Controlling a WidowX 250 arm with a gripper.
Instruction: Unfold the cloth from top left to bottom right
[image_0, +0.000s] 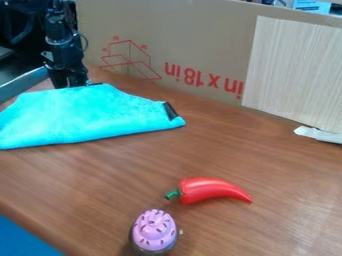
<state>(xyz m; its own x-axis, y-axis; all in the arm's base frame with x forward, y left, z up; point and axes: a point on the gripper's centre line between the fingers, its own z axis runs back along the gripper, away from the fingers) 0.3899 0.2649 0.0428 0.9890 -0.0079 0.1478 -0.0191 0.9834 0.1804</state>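
The black gripper (71, 84) hangs at the upper left, its lower end right at the back edge of the cloth. Bright turquoise, the cloth (83, 115) lies folded on the left part of the wooden table, with a long front edge and a pointed corner at its right. A small black patch marks the cloth near that right corner, and a dark bit lies along its back edge beside the gripper. Whether the gripper holds any fabric cannot be made out.
A red toy pepper (212, 191) with a green stem lies at the front centre of the table (267, 160). Nearer the front edge stands a toy cupcake (154, 231) with pink topping. Behind, a cardboard wall (194, 40) carries a wood-patterned panel (294, 70).
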